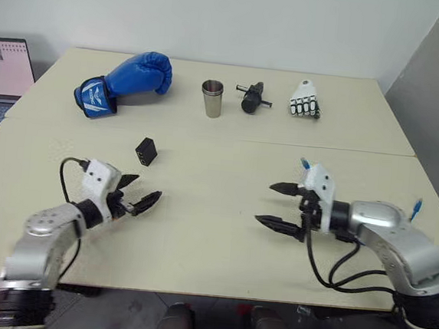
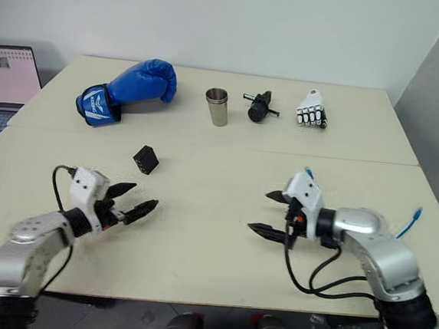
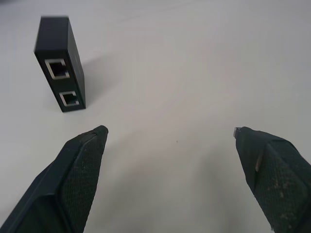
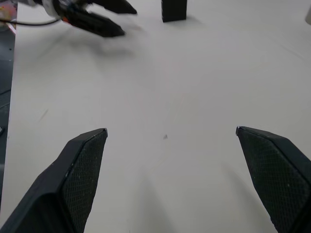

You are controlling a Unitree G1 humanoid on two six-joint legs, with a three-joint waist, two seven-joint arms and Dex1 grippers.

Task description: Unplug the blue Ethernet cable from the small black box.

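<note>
Left eye view: the left gripper (image 1: 142,191), fingers spread and empty, hovers just in front of the small black box (image 1: 146,151), which stands on edge on the table (image 1: 213,233); the right gripper (image 1: 279,206), also spread and empty, is well to the box's right, the blue cable (image 1: 416,207) farther right beside that arm.

Two pale beige tables (image 1: 198,232) pushed together, seam running across between them. On the far one, in a row: blue boxing glove (image 1: 127,82), steel cup (image 1: 212,98), black cylinder gadget (image 1: 252,98) with a side rod, white-and-black robot hand (image 1: 305,100). On the near one, small black box (image 1: 146,151) standing on edge with two empty ports facing out, well apart from everything else; a bit of blue cable (image 1: 416,206) at the right edge, resting place impossible to tell.
</note>
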